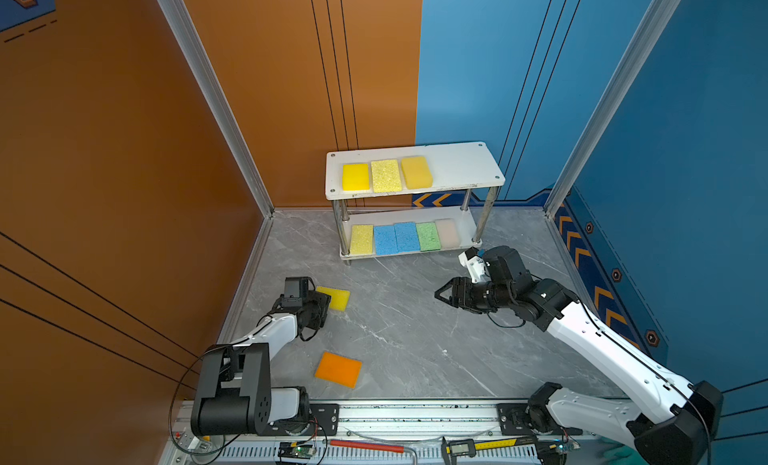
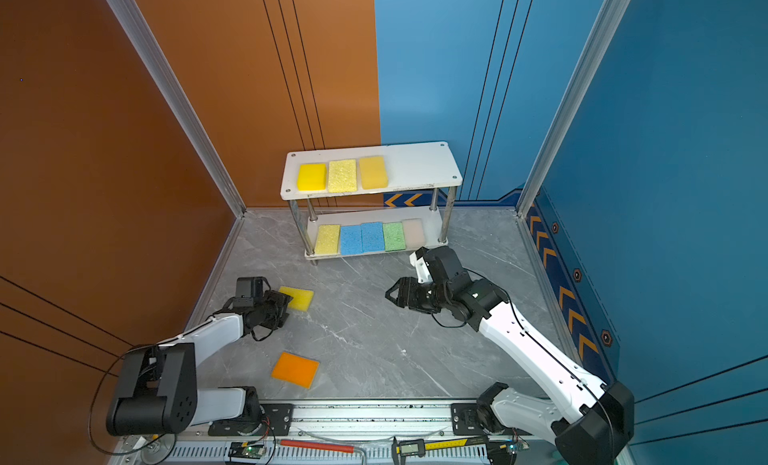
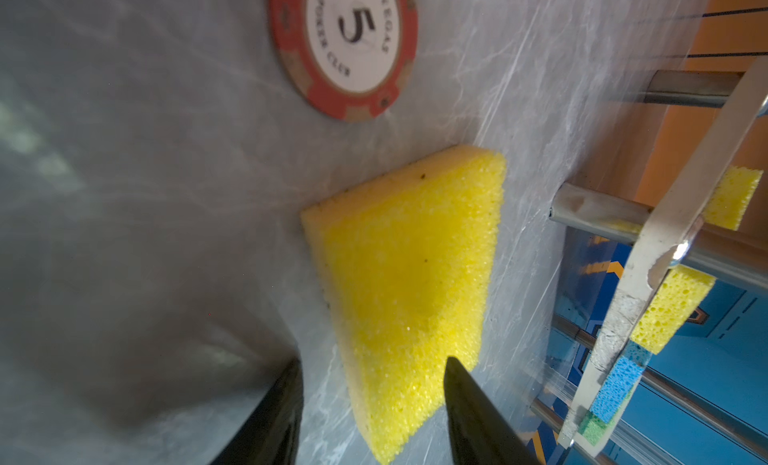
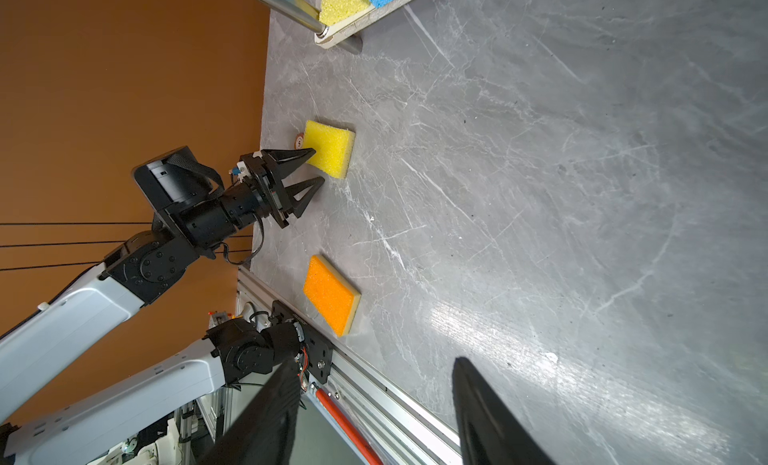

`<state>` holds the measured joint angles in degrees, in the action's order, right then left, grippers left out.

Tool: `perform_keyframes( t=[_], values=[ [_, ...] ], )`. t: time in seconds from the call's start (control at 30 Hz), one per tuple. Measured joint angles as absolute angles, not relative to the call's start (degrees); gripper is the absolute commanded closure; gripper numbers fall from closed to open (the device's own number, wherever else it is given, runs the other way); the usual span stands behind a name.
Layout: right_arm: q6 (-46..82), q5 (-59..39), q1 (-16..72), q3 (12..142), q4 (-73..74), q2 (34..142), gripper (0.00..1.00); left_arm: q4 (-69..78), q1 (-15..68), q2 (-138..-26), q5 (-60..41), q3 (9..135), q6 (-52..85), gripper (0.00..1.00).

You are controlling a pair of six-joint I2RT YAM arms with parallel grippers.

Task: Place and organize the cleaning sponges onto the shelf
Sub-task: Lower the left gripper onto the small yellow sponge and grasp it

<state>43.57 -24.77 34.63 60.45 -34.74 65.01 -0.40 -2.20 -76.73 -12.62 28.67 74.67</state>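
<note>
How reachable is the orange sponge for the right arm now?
Probably yes: the orange sponge lies flat on the table, nothing stands between it and the right arm, whose jaws are open and empty. It is nearer the left arm, though.

The grey worktop (image 1: 415, 338) carries a white shelf (image 1: 465, 167), far ahead of the left tool (image 4: 319, 164). A yellow sponge (image 1: 337, 297) lies right at the tool's tips. A red poker chip (image 3: 343, 47) lies near it, and an orange sponge (image 1: 338, 369) lies behind the tool. On the shelf's top lie three yellow sponges (image 1: 386, 176). Down below lie a bumpy yellow sponge (image 1: 361, 239), two blue sponges (image 1: 385, 240), a green sponge (image 1: 428, 236) and a pink sponge (image 1: 446, 232).
</note>
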Motion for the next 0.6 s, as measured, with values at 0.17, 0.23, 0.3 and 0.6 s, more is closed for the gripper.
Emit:
perform_keyframes(
  t=[0.17,0.23,0.3,0.6],
  values=[
    [43.6,-24.6,34.6,60.4,-34.7,65.0,0.4,0.5,-2.2,-78.2,-12.6,29.3,74.7,0.53],
    [43.5,-24.3,34.6,60.4,-34.7,65.0,0.4,1.1,-2.2,-79.0,-12.6,29.6,74.5,0.56],
    [43.6,-24.2,34.6,60.4,-34.7,65.0,0.4,1.4,-2.2,-79.6,-12.6,29.8,74.5,0.59],
    [43.5,-23.7,34.6,60.4,-34.7,65.3,0.4,2.7,-2.2,-81.8,-13.0,30.3,74.1,0.8]
  ],
)
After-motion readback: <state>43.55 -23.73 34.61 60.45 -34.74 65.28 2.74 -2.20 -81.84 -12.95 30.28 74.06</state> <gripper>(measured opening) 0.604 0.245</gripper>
